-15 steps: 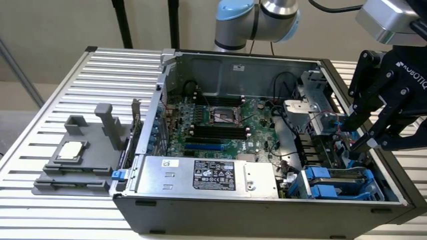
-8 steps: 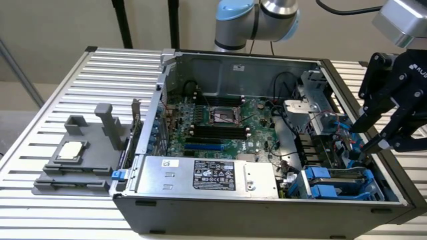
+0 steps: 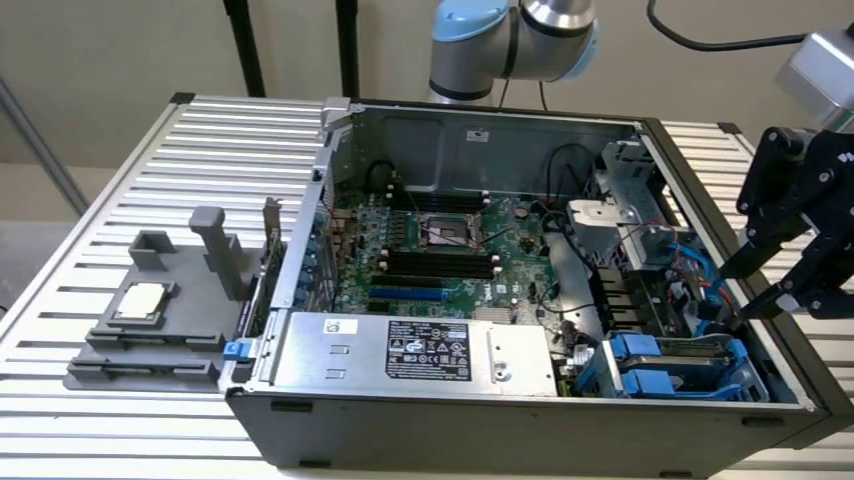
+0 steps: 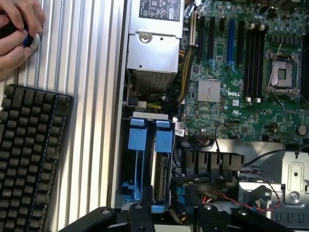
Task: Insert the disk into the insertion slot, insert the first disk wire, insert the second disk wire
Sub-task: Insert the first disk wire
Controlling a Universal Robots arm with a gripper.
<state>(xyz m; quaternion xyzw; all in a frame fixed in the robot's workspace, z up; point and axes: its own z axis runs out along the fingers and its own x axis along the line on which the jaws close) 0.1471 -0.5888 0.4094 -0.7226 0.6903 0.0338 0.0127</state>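
Jaws part open and empty: the gripper (image 3: 747,293) hangs at the right of the computer case (image 3: 534,410) (near the drive cage (image 3: 681,362)).

Part-open pincer (image 3: 751,292) hovers near the insertion slot (image 3: 674,362).

Slatted table (image 3: 120,170) before a beige wall (image 3: 107,50)
Two black posts (image 3: 244,45) rise before the wall; pale floor (image 3: 20,270) shows past the table's edge at the exterior view's left.

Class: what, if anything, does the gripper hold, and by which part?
Nothing: the gripper is open and empty, beside the computer case, near the insertion slot.
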